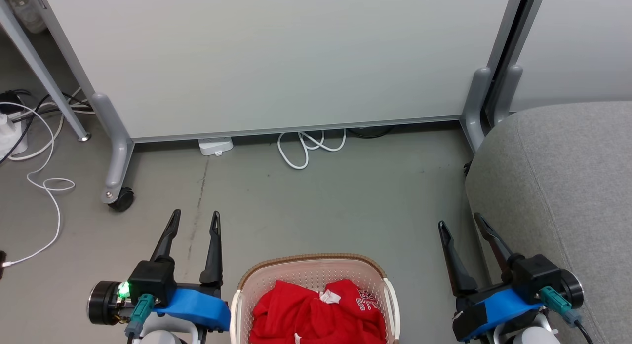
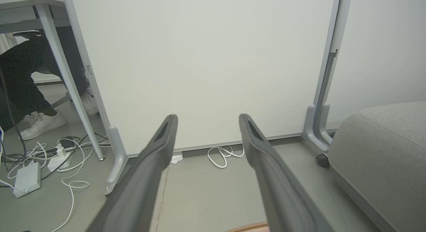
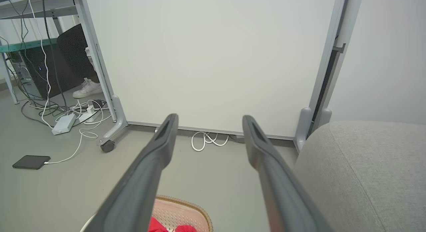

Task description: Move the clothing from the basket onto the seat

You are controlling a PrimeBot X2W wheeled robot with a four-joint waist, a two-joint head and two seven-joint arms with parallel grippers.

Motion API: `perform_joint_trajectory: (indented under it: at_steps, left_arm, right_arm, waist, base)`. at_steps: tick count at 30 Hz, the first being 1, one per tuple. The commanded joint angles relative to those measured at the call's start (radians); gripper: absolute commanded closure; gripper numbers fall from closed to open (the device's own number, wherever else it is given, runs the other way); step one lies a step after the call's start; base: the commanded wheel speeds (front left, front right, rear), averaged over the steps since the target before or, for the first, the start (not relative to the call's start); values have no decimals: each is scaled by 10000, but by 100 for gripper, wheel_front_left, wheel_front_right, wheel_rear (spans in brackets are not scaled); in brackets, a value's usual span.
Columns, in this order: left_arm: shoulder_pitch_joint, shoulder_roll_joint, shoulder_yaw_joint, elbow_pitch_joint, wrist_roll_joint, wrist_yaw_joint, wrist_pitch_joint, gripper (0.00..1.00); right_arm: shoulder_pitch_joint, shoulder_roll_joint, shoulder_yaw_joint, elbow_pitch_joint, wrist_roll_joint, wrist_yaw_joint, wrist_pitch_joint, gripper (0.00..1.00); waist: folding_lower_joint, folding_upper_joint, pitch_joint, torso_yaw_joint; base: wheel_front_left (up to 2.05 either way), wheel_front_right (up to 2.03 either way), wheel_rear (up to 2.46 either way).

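Red clothing (image 1: 316,312) with white lettering and a white tag lies bunched in the cream basket (image 1: 380,280), which sits on the floor at the bottom centre of the head view. The basket's braided rim (image 3: 196,207) and a bit of red clothing (image 3: 158,225) also peek in at the bottom of the right wrist view. The grey seat (image 1: 558,186) stands to the right. My left gripper (image 1: 195,220) hangs open left of the basket, holding nothing. My right gripper (image 1: 461,223) is open between basket and seat, likewise holding nothing.
A white partition panel (image 1: 276,57) on wheeled grey feet (image 1: 116,186) stands ahead. White cables (image 1: 308,146) and a power strip (image 1: 216,146) lie at its base; more cables (image 1: 34,151) trail at the left. A dark phone (image 3: 31,161) lies on the floor, and a person's white shoes (image 2: 43,123) show under a desk.
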Motion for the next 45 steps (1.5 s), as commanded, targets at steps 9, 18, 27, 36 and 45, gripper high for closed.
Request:
perform_joint_trajectory:
  at_steps: [9, 18, 27, 36, 45]
  left_arm:
    - [-34, -64, 164, 72, 5, -156, -47, 0]
    - [-904, -12, -140, 652, 218, -418, -39, 0]
    - [-2631, 600, -1010, 2104, 528, -591, -39, 0]
    - [-4305, 1082, -2840, 3998, 224, -588, -38, 0]
    - [-5610, 1105, -4661, 5901, -163, -591, -39, 0]
  right_arm:
    - [-92, -42, 16, 15, 66, 4, -51, 0]
    - [-585, -41, 104, -170, -44, 4, -46, 0]
    - [-1595, -38, 189, -540, -6, 3, -46, 0]
    - [-2364, -35, 141, -832, 21, 3, -46, 0]
    - [-2899, -33, 192, -1056, 82, 3, -46, 0]
  waist:
    - [-1, 0, 25, -68]
    - [-1, 0, 687, -587]
    - [-1, 0, 2262, -1455]
    - [-1, 0, 3742, -1958]
    - [-1, 0, 4926, -2162]
  base:
    - [0, 0, 0]
    - [0, 0, 0]
    - [0, 0, 0]
    - [0, 0, 0]
    - [0, 0, 0]
